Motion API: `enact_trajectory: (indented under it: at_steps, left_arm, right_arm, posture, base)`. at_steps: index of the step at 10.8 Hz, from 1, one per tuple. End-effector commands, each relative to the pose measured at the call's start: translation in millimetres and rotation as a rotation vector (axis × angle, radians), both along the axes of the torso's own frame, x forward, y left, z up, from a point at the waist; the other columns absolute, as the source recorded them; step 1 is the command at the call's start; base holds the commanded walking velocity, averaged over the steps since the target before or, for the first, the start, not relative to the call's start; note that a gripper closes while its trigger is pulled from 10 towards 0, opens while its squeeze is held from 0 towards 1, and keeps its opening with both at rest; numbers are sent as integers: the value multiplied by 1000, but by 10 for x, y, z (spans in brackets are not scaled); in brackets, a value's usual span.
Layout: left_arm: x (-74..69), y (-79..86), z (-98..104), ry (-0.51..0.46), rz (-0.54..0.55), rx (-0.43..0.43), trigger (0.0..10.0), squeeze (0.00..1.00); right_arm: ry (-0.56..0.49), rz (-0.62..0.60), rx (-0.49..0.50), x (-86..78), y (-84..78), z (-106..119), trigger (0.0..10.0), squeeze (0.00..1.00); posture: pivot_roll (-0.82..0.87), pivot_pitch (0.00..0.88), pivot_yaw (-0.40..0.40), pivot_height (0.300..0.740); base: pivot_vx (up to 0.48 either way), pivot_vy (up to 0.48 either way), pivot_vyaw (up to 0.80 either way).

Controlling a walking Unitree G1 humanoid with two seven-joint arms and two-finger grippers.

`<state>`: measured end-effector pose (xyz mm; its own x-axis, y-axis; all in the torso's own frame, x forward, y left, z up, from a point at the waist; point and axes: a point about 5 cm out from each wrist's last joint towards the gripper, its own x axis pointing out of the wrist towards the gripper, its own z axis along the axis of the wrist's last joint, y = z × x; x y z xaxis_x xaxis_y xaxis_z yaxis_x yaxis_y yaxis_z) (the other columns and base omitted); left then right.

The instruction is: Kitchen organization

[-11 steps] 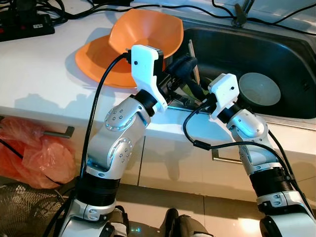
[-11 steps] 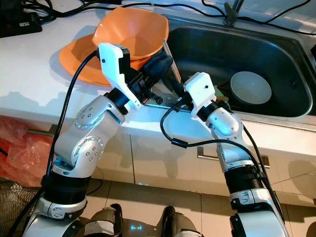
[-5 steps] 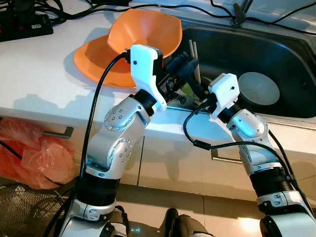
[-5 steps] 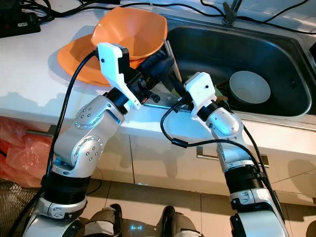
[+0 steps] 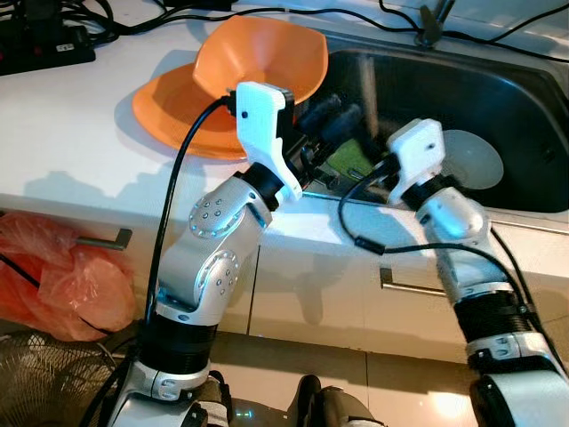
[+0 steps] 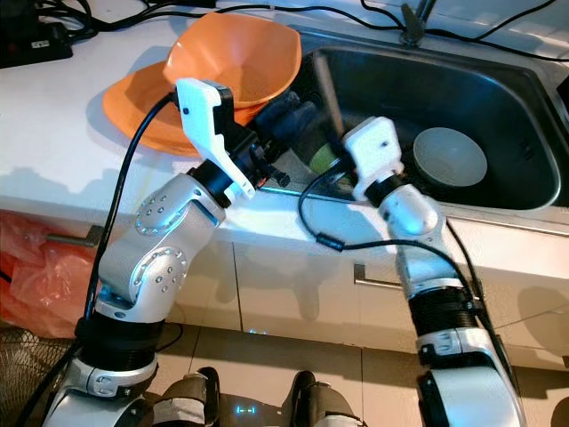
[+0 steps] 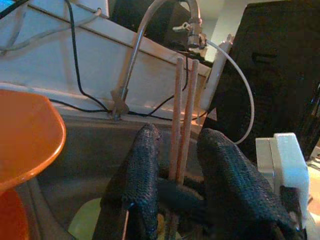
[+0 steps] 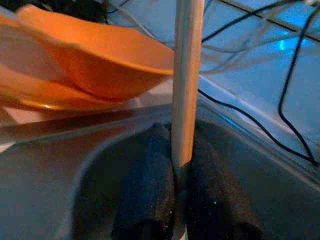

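While upright, chopsticks [image 7: 182, 115] sit between right pincer fingers.

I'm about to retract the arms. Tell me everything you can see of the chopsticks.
Chopsticks: thin, pale wooden-looking sticks. Two stand side by side, upright, between the right gripper fingers over the sink, near the orange bowl. The right gripper is shut on what looks like one stick in its wrist view, standing up from between its fingers. Their lower ends are hidden.

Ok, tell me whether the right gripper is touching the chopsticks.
Touching. In the right wrist view the right gripper has both black fingers pressed against the wooden chopsticks, which stand up from between them with no gap.
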<state>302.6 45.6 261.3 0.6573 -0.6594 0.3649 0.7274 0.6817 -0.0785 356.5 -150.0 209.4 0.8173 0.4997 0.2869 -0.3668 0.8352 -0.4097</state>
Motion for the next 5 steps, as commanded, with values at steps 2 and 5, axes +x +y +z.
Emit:
enact_trajectory:
  at_steps: [2, 5]
  left_arm:
    - [-53, -43, -18, -15, -15, 9, 10000, 0]
    - [-5, 28, -119, 25, 46, 17, 10000, 0]
  right_arm:
    - [-30, -67, -3, 48, -112, 76, 0, 0]
    - [-90, -174, 78, 151, -268, 329, 0, 0]
  posture:
    - [207, 197, -94, 740]
    - [208, 199, -95, 740]
  base:
    - [0, 0, 0]
    - [0, 0, 0]
